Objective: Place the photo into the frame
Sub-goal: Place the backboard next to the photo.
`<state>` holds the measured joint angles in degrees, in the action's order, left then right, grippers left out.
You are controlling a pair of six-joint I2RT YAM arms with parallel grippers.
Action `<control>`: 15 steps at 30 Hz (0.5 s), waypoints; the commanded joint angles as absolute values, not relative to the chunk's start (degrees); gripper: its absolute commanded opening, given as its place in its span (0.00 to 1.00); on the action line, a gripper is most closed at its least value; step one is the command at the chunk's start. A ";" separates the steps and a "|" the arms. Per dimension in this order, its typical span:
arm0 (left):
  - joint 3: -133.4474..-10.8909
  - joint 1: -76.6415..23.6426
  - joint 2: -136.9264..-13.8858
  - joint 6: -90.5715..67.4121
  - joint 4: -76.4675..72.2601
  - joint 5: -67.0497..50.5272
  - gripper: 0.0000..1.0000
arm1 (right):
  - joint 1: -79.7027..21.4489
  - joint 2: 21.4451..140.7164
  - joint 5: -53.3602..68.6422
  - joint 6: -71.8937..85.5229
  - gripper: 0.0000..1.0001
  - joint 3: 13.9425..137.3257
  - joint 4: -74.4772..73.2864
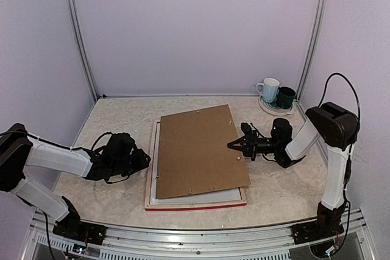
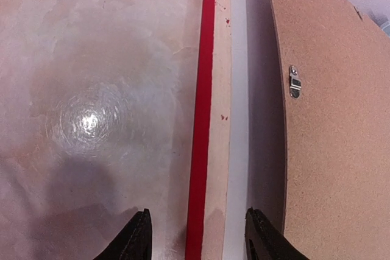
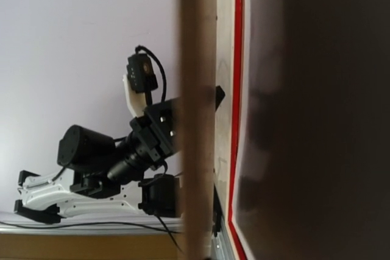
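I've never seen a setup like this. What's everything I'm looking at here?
backing board: one, brown, lying askew over the frame
photo: one, white back showing, under the board
frame: one, red front, pale wood back, face down mid-table
pale blue mug: one, far right corner
dark green mug: one, beside it
plate: one, pale, under both mugs
table: one, pale marbled
left gripper: one, black, open, at the frame's left edge
right gripper: one, black, shut on the board's right edge

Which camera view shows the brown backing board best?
Top external: the whole backing board shows, lying askew over the frame. The left wrist view shows only one edge strip of it, with a metal clip. The right wrist view shows just a blurred, edge-on brown band.
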<state>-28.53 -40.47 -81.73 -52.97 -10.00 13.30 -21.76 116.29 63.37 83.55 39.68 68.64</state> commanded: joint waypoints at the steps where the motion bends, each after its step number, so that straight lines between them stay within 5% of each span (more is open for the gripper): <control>1: -27.56 -41.35 -81.17 -53.79 -11.20 12.99 0.52 | -22.39 118.27 62.84 83.58 0.00 41.69 74.60; 15: -27.60 -42.97 -83.76 -54.35 -12.07 12.33 0.52 | -23.69 121.46 62.69 83.01 0.00 43.85 74.05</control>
